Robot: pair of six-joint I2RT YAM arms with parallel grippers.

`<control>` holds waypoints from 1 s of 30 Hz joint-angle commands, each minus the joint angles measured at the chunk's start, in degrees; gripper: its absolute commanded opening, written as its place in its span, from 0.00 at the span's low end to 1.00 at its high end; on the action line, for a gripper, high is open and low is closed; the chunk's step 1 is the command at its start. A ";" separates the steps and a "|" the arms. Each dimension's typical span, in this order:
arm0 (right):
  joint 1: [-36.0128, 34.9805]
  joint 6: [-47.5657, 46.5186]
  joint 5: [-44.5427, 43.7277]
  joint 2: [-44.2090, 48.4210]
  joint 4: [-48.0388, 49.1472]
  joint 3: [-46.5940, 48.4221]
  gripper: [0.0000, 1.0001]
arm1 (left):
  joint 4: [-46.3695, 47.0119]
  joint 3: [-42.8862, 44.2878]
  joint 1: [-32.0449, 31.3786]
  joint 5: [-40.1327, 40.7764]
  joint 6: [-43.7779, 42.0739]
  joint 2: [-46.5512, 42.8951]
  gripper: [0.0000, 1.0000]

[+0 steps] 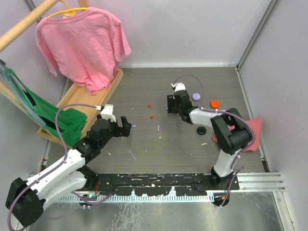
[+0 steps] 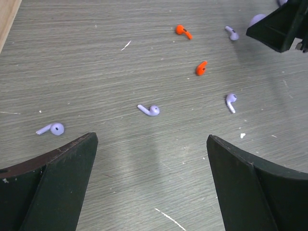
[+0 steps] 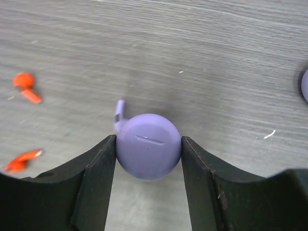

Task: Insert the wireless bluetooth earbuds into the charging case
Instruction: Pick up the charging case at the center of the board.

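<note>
Grips a lilac disc (image 3: 148, 144) in the right gripper (image 3: 149, 151), one finger pressed against each flank, disc held up off the table (image 3: 202, 43). At the disc's upper-left edge, a lilac bud (image 3: 119, 114). Far left of that wrist view, two orange buds (image 3: 24, 86), well apart from the fingers.

Holds the left gripper (image 2: 151, 183) spread wide on nothing, with loose lilac buds (image 2: 149, 110) strewn ahead of it across the upper frame.

Places a black puck to the lower right of the right jaws in the top view, just below that arm's white forearm, apart from the fingers and outside both wrist views. Being round, offers no long axis to square up to. Sits much nearer the right arm than the left. No black earbuds to be made out anywhere.

Probably the right disc in hand; would call for keeping hold, then drawing back toward the lower right.
</note>
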State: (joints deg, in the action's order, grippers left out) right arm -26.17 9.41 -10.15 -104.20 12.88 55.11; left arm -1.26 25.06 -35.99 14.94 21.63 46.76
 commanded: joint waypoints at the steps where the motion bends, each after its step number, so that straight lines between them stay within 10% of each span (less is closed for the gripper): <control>1: -3.63 0.34 -0.25 10.54 5.73 -4.47 0.46 | -1.21 5.95 -0.04 -3.85 1.92 -0.39 0.98; 16: -17.30 -3.72 1.00 32.78 24.66 -24.86 0.44 | -5.56 13.73 -0.05 -16.35 12.82 -1.87 0.98; 30: -24.05 -12.48 12.49 33.62 47.41 -32.91 0.44 | -2.75 16.61 -0.03 -26.15 22.78 5.16 0.88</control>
State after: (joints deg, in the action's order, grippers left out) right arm -49.21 0.08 -1.69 -70.87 48.23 22.35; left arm -7.46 40.36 -35.99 -7.46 40.97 51.05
